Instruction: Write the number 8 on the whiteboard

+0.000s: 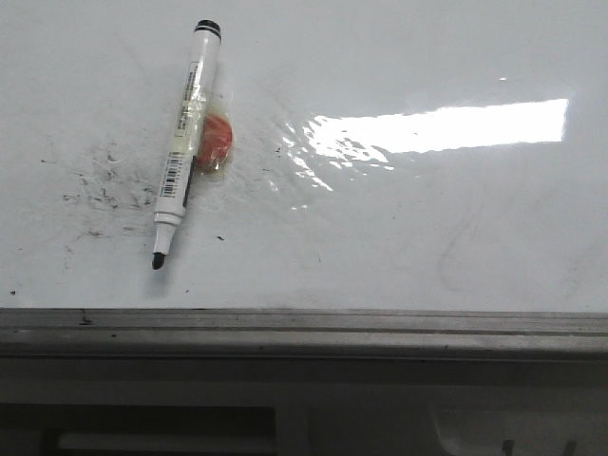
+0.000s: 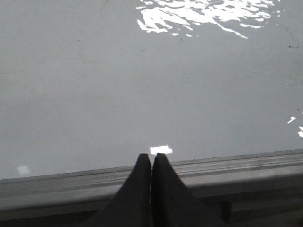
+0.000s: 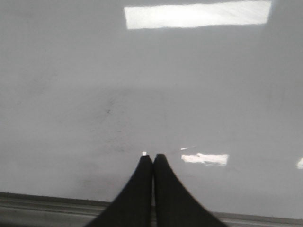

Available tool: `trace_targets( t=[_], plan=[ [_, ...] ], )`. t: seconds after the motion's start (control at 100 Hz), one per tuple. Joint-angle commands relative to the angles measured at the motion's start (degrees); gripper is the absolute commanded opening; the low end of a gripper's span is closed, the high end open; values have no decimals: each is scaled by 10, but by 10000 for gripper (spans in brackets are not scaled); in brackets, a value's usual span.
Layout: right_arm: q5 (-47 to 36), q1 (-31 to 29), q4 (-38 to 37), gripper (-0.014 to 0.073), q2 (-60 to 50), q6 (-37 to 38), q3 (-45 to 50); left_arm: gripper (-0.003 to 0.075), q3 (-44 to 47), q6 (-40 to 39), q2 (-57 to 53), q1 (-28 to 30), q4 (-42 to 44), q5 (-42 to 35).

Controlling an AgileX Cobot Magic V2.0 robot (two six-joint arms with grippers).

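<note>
1. Looking forward over the counter, one whiteboard (image 1: 427, 237) fills the view, its grey rail (image 1: 304, 328) running along the near edge; one marker (image 1: 183, 142) lies flat on it at the left, cap off, black tip (image 1: 158, 260) pointing toward the rail, black end away; an orange blob (image 1: 217, 141) sits touching the barrel on its right side, with a yellowish film around it; faint black smudges (image 1: 104, 185) scatter to the marker's left; no number 8 is drawn anywhere I can see; neither arm shows in this view.

2. Seen from the left wrist, the left gripper (image 2: 151, 158) has its fingers pressed together, holding nothing; they hang above the rail at the board's edge; bare glossy board lies beyond, no marker in sight.

3. Seen from the right wrist, the right gripper (image 3: 152, 158) likewise has its fingers closed and empty, just over the board near the rail; only glare and faint grey marks show ahead.

4. Judging the step in hand as fetching the marker: the left arm looks the nearer choice; spread the fingers first, come down across the barrel between the barcode and the far end, clear of the orange blob, which may be sticky; grip so the tip can be tilted down for writing.

5. Count: one marker, one board, one blob, two grippers.
</note>
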Motion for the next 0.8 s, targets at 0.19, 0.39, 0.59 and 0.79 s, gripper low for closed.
trace_targets(
  t=[0.19,0.39,0.59,0.79],
  plan=[
    [-36,1,-6,-64,-9,0,8,-20,22,-1,-16,2,-6,-33],
    [-36,1,-6,-64,-9,0,8,-20,22,-1,-16,2,-6,-33],
    [-36,1,-6,-64,-9,0,8,-20,22,-1,-16,2,-6,-33],
    [-36,1,-6,-64,-9,0,8,-20,22,0,-16,2,2,-33]
  ],
)
